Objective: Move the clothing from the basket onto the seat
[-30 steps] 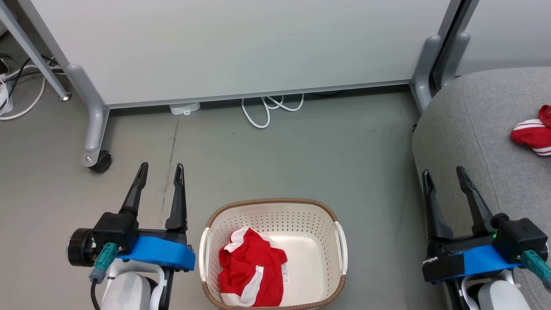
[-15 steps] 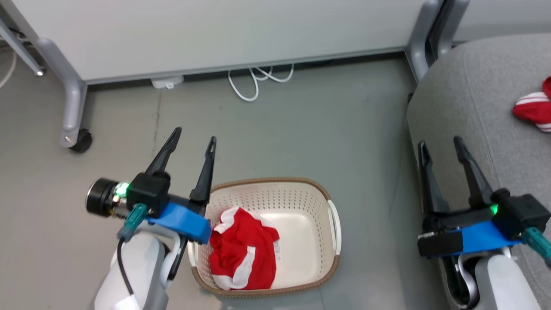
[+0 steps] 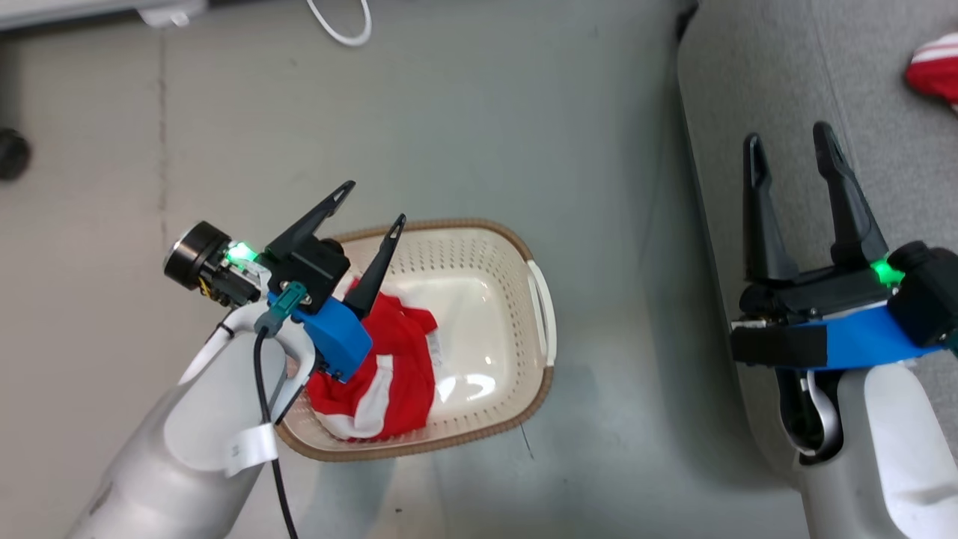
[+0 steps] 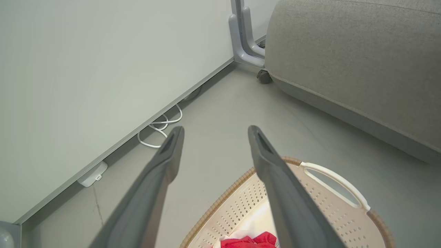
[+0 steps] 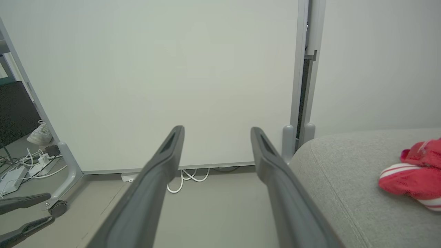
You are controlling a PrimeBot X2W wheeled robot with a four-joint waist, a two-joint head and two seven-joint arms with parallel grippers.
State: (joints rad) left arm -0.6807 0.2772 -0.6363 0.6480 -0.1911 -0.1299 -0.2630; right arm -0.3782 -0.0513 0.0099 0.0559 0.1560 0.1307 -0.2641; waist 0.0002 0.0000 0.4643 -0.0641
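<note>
Biggest worry here: the left gripper [image 3: 374, 202] is hovering over the left rim of the basket [image 3: 536, 389], so a finger could be snagging the woven edge or the holes in the wall on the way in and dragging the whole basket across the floor [image 3: 524, 112]. Pinching just one loose fold is the other risk, since the red shirt [image 3: 397, 359] bunched in the basket's left half would be sliding out halfway to the seat [image 3: 748, 90]. Its fingers [image 4: 275, 179] are standing wide apart, holding and touching nothing. The right gripper [image 3: 787, 135] is waiting over the seat's edge, also wide and empty, while the other red piece [image 3: 935, 71] is lying on the seat
</note>
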